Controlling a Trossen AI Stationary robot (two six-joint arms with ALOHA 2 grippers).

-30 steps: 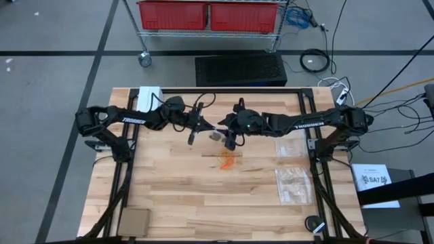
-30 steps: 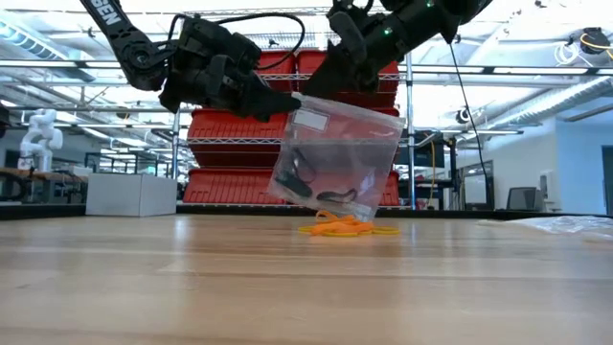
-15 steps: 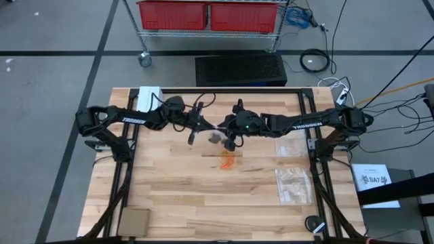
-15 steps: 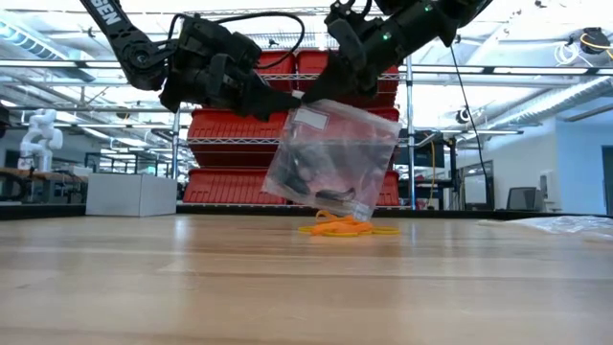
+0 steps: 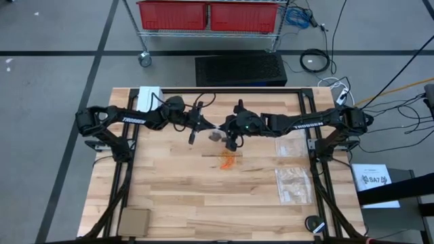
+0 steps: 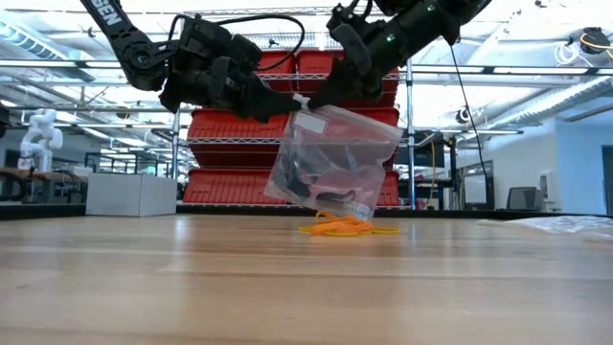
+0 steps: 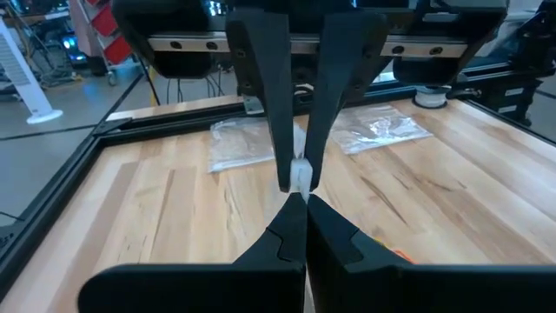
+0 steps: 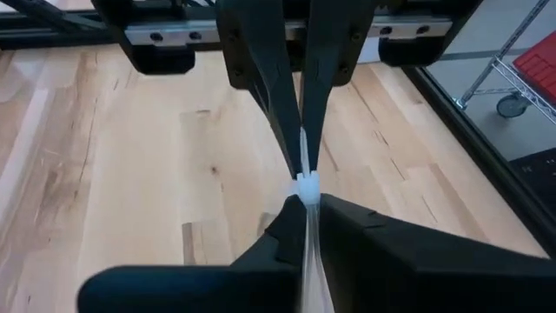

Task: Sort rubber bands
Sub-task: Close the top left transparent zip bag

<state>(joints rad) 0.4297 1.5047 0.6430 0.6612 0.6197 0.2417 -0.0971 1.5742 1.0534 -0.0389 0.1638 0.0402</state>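
A clear zip bag (image 6: 335, 158) with black rubber bands (image 6: 308, 182) inside hangs above the table's middle; it also shows in the high view (image 5: 217, 136). My left gripper (image 5: 206, 127) and my right gripper (image 5: 226, 130) meet tip to tip at the bag's top corner, both shut on it. A heap of orange rubber bands (image 6: 340, 228) lies on the table below the bag, also in the high view (image 5: 227, 160). My left gripper pinches the bag's white top edge (image 7: 300, 176) at its corner between its two fingers. The fingers come from the table's left, slanting a little down. The bag hangs below, tilted, clear of the table. My right gripper pinches the same white top edge (image 8: 307, 187) right beside the left fingertips. Its fingers come from the table's right, slanting down. The bag hangs slack below both grippers.
Two more clear bags (image 5: 290, 146) (image 5: 293, 184) lie flat at the table's right side. A white box (image 5: 146, 97) sits at the far left corner and a brown pad (image 5: 134, 220) at the near left corner. A black frame (image 5: 306, 115) borders the table.
The bag has swung a little while my left gripper keeps its hold at its top corner and my right gripper has closed there too: its lower end has gone slightly toward the table's left, and the black bands inside have shifted.
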